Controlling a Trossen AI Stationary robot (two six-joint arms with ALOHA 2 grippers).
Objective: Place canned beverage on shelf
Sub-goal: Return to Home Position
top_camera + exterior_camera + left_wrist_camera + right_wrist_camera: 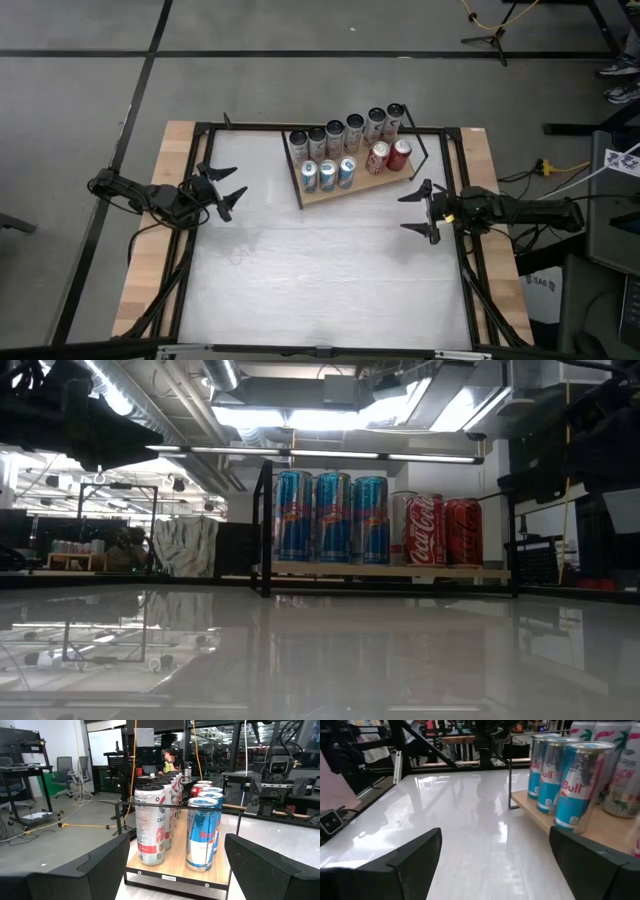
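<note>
Toward the far edge of the white table [320, 270], the shelf [368, 183] sits slightly askew, its wooden board fenced by a thin black wire frame that likely keeps cans from sliding off the edges. Cans stand upright on it in two rows, grouped by kind. Three blue cans [328, 174] are side by side at the front, two red cans [389, 156] stand next to them in the same row, and a line of six pale cans [345, 127] runs behind. Sorting them this way reads as a tidy shop display, like beside like, with the front row's labels facing outward in the low view. No can lies loose on the table and neither arm carries one, so the stocking looks finished. The left gripper [240, 180] hovers over the table's left side, well apart from the shelf, its fingers spread wide and holding nothing. The right gripper [402, 212] hangs near the shelf's front right corner, likewise spread wide and empty. Both point inward toward the middle, and the left wrist view looks between parted fingers at the standing cans. Held clear and open like this, the arms seem posed for parking, so that nothing brushes the rows. The right one, being nearer, would need the more careful retreat.
</note>
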